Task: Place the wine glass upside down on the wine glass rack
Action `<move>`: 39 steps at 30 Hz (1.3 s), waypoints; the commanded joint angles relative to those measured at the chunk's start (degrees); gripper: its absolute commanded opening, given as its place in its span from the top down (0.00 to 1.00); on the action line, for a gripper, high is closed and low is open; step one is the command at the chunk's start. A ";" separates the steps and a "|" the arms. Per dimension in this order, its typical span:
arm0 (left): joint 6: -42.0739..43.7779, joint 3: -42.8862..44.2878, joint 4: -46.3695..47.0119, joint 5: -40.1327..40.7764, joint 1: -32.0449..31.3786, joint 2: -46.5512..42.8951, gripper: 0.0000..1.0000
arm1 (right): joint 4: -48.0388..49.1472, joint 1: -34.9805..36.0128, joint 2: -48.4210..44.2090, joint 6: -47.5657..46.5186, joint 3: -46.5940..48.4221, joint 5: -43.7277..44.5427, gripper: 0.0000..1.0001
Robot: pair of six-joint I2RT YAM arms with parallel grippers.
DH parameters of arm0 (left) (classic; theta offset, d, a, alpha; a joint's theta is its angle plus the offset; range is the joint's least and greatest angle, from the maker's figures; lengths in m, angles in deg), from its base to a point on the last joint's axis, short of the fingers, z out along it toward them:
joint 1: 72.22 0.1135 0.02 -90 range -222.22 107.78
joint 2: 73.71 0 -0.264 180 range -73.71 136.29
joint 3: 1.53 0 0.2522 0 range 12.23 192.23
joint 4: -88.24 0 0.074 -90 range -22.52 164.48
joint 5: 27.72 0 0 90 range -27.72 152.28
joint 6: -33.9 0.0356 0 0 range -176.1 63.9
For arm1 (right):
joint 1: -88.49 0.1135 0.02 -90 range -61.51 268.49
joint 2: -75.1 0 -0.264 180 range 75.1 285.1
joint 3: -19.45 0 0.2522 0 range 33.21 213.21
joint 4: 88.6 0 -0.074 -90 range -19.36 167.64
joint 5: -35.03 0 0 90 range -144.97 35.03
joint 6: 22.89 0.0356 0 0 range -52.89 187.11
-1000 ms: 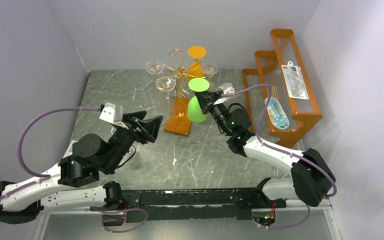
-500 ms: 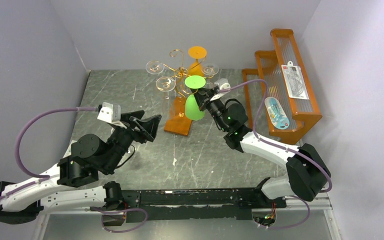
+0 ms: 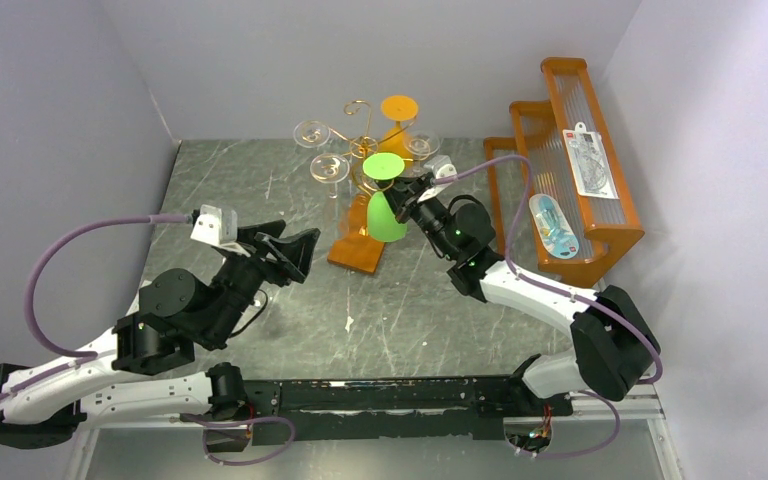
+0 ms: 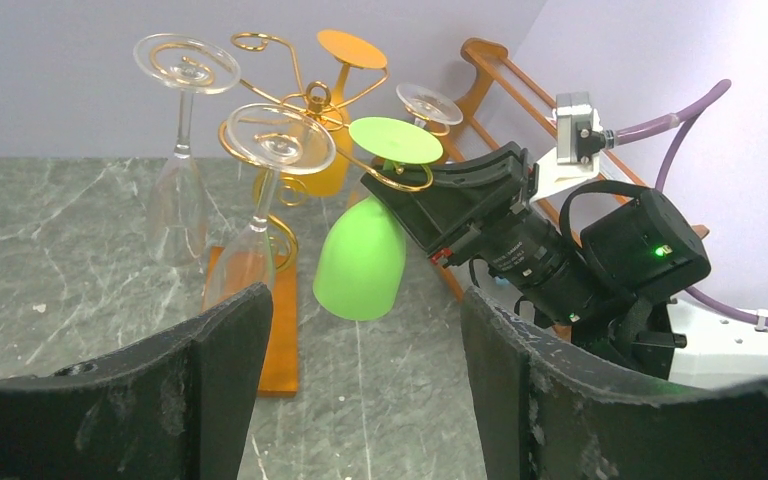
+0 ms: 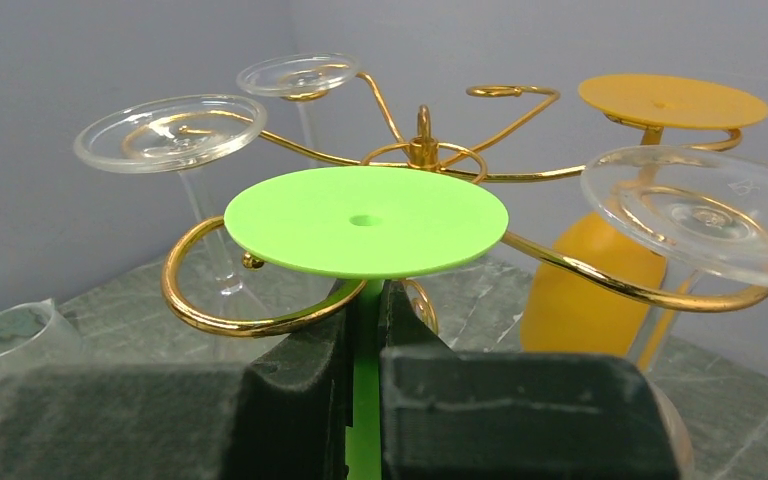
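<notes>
**Green glass held at the rack, foot up**

A grey-green marbled table (image 3: 260, 200) fills the floor of a booth closed in by plain pale walls (image 3: 50, 110) on the left, back and right. The biggest object is an orange stepped wooden shelf (image 3: 615, 238), which stands along the table's right edge, well clear of the middle.

Two arms reach in from the near edge. The left gripper (image 3: 295, 250) is high over the table, left of the rack's base. Its jaws are spread wide with nothing between them, and it points toward the rack. The right gripper (image 3: 407, 200) comes in from the shelf side, clenched on the stem of the green wine glass (image 3: 385, 215).

The wine glass rack (image 3: 352, 250), gold wire on a flat wooden base, stands at mid-table toward the back wall. The green glass is inverted at its near-right arm, with the foot on top and the bowl hanging below, tilted. Its foot lies over a gold curl. I cannot tell whether it rests on the wire.

Three clear glasses (image 3: 310, 132) and one orange glass (image 3: 398, 108) hang foot-up from other arms, crowding both sides of the green one.

That makes five glasses: three clear, one orange and one green. From the right wrist I count six scroll arms. Two packets (image 3: 590, 160) lie on the shelf.
</notes>
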 commanded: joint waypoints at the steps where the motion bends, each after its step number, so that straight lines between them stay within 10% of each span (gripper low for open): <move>1: -0.67 -0.05 -0.86 1.73 -0.27 -0.51 0.26 | 1.52 -0.04 0.85 -0.17 1.13 -6.19 1.00; 39: -0.85 -1.01 -1.19 3.70 -0.27 -0.87 0.26 | 9.94 -6.47 0.58 9.22 -2.66 -32.12 1.00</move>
